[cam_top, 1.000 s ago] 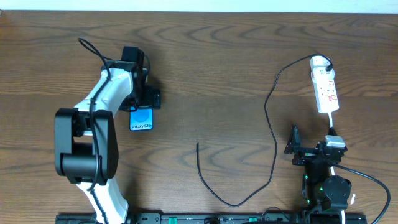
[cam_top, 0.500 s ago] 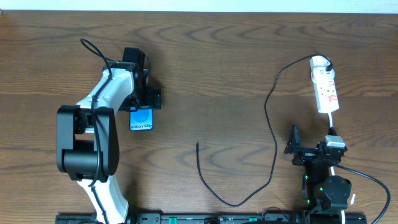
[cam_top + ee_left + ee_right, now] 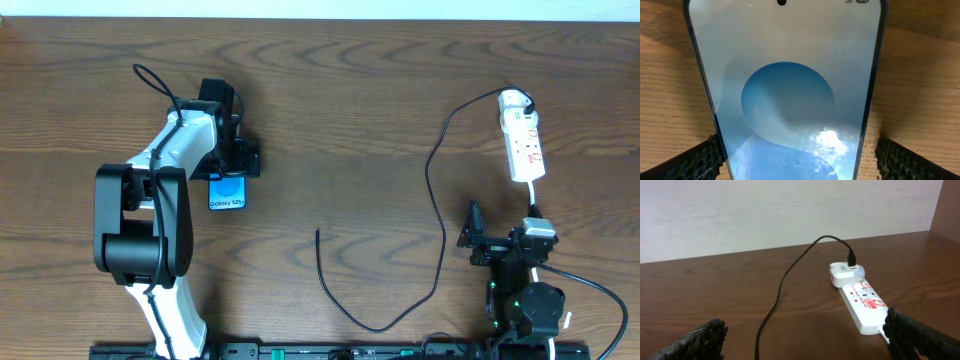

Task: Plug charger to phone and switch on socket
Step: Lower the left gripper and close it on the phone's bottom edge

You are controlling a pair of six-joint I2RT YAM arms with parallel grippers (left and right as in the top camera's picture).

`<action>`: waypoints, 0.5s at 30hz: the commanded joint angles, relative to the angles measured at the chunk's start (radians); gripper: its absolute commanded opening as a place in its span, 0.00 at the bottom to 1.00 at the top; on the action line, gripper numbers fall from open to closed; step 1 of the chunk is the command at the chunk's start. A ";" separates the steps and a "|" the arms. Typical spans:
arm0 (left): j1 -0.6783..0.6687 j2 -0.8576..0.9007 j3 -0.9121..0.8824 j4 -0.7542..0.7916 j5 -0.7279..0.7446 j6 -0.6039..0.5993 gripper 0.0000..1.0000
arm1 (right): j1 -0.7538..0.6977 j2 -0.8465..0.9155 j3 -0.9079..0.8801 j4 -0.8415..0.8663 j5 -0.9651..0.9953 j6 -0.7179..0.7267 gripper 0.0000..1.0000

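The phone (image 3: 228,192) lies flat on the table at the left, blue screen up. My left gripper (image 3: 229,160) hangs over its far end, open, with the jaws on either side of it. In the left wrist view the phone (image 3: 790,90) fills the frame between the two fingertips (image 3: 695,160); the left pad sits at its edge and the right one stands apart. The charger (image 3: 437,250) runs from a white adapter (image 3: 515,100) on the socket (image 3: 525,145) down in a loop to its free tip (image 3: 318,233). My right gripper (image 3: 503,238) is open and empty, short of the socket (image 3: 865,302).
The white cord (image 3: 534,200) leaves the socket's near end and passes beside the right gripper. The black cable (image 3: 782,287) crosses the table to the left of the right gripper. A pale wall stands behind the table's far edge.
The left arm's elbow has shifted slightly to the right while its gripper stays over the phone. The right arm, cable and socket are as before.
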State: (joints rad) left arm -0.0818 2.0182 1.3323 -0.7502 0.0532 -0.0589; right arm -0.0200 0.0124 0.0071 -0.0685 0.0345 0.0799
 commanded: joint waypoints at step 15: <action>-0.003 0.037 -0.006 0.012 -0.021 -0.005 0.98 | 0.013 -0.007 -0.002 -0.003 0.008 0.013 0.99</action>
State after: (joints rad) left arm -0.0818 2.0182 1.3323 -0.7425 0.0532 -0.0586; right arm -0.0200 0.0124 0.0071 -0.0685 0.0341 0.0799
